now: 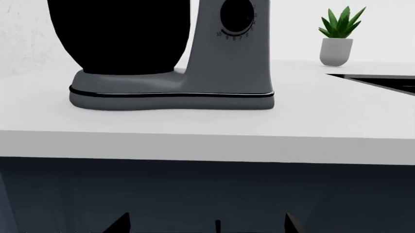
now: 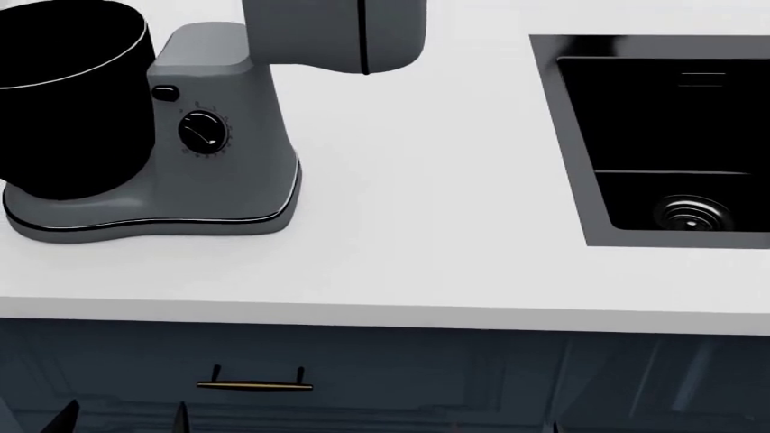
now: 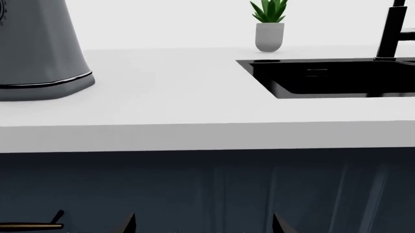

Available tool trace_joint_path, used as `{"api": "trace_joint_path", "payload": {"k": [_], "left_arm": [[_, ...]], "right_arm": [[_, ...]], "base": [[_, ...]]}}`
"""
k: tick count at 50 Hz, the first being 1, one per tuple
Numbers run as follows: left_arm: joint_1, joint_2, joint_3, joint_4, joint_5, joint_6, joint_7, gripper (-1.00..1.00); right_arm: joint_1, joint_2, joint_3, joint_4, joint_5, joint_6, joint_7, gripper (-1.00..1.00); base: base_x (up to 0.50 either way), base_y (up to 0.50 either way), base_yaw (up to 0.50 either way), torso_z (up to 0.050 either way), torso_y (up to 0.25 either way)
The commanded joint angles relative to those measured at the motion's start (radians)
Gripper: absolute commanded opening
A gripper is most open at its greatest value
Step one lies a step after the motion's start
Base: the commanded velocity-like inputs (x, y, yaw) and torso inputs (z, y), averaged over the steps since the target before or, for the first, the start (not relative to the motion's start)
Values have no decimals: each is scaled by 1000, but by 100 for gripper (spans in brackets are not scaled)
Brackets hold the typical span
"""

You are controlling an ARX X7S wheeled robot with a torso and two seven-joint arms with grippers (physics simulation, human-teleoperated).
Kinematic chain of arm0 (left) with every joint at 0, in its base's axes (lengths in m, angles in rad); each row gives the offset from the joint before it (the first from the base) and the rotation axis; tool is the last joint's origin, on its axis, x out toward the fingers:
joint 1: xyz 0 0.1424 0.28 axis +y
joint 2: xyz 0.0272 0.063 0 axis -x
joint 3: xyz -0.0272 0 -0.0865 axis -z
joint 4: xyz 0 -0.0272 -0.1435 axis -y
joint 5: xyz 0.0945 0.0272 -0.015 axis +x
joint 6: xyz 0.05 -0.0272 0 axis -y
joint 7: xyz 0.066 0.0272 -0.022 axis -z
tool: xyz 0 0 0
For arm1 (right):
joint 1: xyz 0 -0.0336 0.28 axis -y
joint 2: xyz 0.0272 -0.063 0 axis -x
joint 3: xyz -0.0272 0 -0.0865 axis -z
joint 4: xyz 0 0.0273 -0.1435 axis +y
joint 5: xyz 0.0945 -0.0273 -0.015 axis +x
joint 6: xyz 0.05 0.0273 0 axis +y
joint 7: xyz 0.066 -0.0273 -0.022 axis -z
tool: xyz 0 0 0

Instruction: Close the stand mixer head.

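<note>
White counter [image 2: 421, 225] carries stand mixer head [image 2: 337, 32], raised, far above both spread claws

My right tool [image 3: 202, 224] shows only as two dark fingertips at the frame's edge, spread with a gap between them, low in front of the dark blue cabinet front [image 3: 259, 189]. Above it runs the white worktop [image 3: 168, 97]. On it, the grey mixer base with a thin dark trim line [image 3: 39, 53] stands to the left. The black recessed sink [image 3: 337, 77] lies to the right, with a black tap [image 3: 392, 29] beside it. A small green plant in a pale grey pot [image 3: 269, 26] stands far back. A brass drawer handle [image 3: 29, 225] shows low on the cabinet.
</note>
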Motion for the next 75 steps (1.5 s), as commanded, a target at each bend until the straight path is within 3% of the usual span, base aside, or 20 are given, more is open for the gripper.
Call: {"api": "trace_joint_path", "payload": {"k": [1,11,15,17,23,26,30,33,36,37,39,41,44,58,70,75], "left_arm": [[6,-11,11,22,-17,-13,-16,100],[13,-24,21,59,-26,-37,-30,100],[6,-28,6,108,-60,-84,-42,100],[5,-38,5,179,-75,-155,-54,100],[-90,-126,11,600,-174,-620,-100,100],[-134,-163,24,705,-202,-773,-107,100],[-294,-177,-89,838,-332,-1046,-141,100],[-374,-233,-95,878,-335,-1148,-159,100],[-363,-225,-151,878,-374,-1179,-150,100],[-369,-266,-97,877,-351,-1192,-148,100],[-349,-225,-170,879,-392,-1203,-148,100],[-342,-252,-133,865,-365,-1195,-152,100],[-369,-234,-211,914,-423,-1273,-158,100],[-359,-246,-258,923,-449,-1296,-161,100],[-401,-238,-329,974,-513,-1381,-176,100],[-400,-242,-308,975,-512,-1376,-185,100]], "right_arm": [[1,11,-12,1,18,3,12,100],[7,19,-18,14,30,-1,20,100],[14,31,-13,-71,36,70,44,100],[29,38,-5,-145,40,136,66,100],[85,93,50,-496,108,487,128,100],[139,123,61,-600,124,624,147,100],[221,150,115,-742,196,831,165,100],[264,166,161,-797,260,956,158,100],[293,192,168,-870,281,1064,178,100],[305,189,181,-886,298,1087,176,100],[313,176,224,-898,327,1096,167,100],[306,172,246,-903,339,1094,162,100],[296,169,259,-917,355,1107,160,100],[298,202,262,-941,363,1119,166,100],[315,197,270,-963,393,1125,174,100],[317,202,282,-974,405,1141,182,100]], "base": [[0,0,0,50,0],[0,0,0,50,0],[0,0,0,13,0],[0,0,0,0,0],[0,0,0,0,0],[0,0,0,0,0],[0,0,0,0,0],[0,0,0,0,0],[0,0,0,0,0],[0,0,0,0,0],[0,0,0,0,0],[0,0,0,0,0],[0,0,0,0,0],[6,12,0,0,0],[276,475,0,0,0],[290,496,0,0,0]]}}
